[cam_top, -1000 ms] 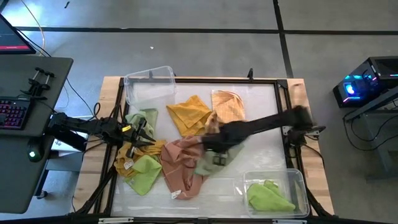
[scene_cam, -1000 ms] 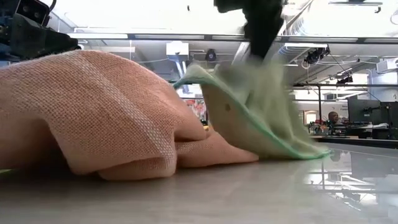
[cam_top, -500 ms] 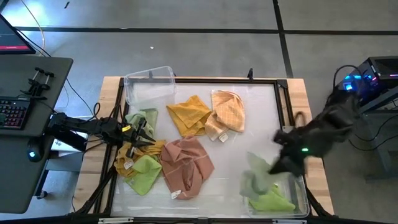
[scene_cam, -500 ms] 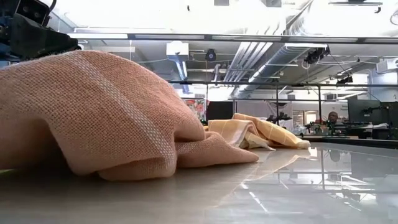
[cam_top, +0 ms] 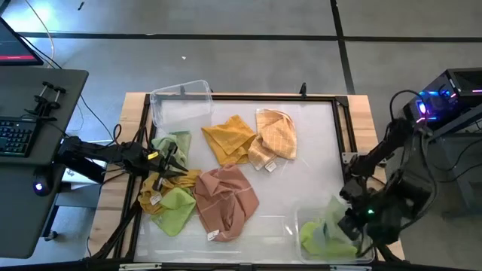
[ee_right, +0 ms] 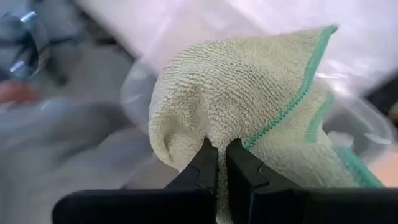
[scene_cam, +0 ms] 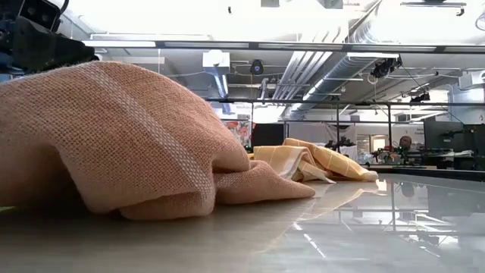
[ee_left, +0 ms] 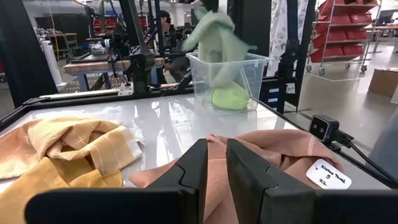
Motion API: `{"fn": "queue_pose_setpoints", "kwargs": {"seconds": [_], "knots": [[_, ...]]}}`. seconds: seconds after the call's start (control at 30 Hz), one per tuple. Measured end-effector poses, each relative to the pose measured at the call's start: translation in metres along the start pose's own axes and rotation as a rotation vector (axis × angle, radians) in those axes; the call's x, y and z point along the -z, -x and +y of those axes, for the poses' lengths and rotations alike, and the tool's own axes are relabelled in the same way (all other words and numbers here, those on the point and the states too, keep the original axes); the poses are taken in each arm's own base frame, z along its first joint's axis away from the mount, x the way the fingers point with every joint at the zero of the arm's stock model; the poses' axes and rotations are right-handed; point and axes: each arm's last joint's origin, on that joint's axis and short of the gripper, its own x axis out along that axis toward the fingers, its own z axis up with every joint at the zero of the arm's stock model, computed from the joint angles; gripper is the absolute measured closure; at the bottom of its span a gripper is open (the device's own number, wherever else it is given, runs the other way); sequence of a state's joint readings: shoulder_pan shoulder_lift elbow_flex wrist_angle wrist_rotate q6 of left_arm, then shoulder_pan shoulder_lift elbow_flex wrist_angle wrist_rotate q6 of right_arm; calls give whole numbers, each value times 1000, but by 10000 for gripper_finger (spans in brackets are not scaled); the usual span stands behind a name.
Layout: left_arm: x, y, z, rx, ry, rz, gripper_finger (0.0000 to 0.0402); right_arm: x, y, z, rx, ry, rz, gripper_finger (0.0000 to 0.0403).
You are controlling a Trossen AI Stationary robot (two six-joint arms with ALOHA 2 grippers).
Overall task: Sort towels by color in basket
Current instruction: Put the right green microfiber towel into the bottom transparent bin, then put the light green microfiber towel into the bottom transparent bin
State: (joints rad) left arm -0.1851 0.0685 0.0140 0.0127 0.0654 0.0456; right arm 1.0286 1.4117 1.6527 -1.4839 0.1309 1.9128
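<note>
Green towel (ee_right: pixel 249 106) over clear bin (cam_top: pixel 361 218)

Keyboard (cam_top: pixel 16 136) at left edge of the overhead frame, computer with blue lights (cam_top: pixel 440 102) at right edge, red shelving (ee_left: pixel 360 31) at upper right of the left wrist view, cardboard box (ee_left: pixel 384 81) beside it

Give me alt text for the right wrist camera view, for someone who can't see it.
The right gripper, shut, pinches a fold of a pale green towel with darker green stitched edging. The towel hangs over a clear plastic bin; everything behind it is blurred.
</note>
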Motion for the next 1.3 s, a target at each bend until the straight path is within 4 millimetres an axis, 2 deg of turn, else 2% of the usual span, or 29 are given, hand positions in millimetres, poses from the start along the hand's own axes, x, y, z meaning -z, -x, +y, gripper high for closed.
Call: {"fn": "queue_pose_setpoints", "kwargs": {"seconds": [0.37, 0.47, 0.57, 0.73, 0.83, 0.9, 1.0, 1.07, 1.3], "knots": [[0, 0, 0, 0, 0, 0, 355, 23, -66, 38, 119, -34, -36, 394], [0, 0, 0, -1, 0, 0, 355, 24, -85, 43, 197, -106, -50, 378], [0, 0, 0, -1, 0, 0, 355, 19, -97, 48, 249, -141, -27, 340], [0, 0, 0, -1, 0, 0, 355, 4, -99, 56, 251, -68, 123, 255], [0, 0, 0, -1, 0, 0, 355, -4, -86, 58, 183, 11, 271, 223], [0, 0, 0, -1, 0, 0, 355, -9, -76, 57, 132, 16, 273, 216], [0, 0, 0, -1, 0, 0, 355, -13, -68, 55, 87, 20, 180, 222], [0, 0, 0, -1, 0, 0, 355, -13, -70, 52, 95, 1, 149, 239], [0, 0, 0, -1, 0, 0, 355, -5, -124, 38, 120, -58, 147, 316]]}}
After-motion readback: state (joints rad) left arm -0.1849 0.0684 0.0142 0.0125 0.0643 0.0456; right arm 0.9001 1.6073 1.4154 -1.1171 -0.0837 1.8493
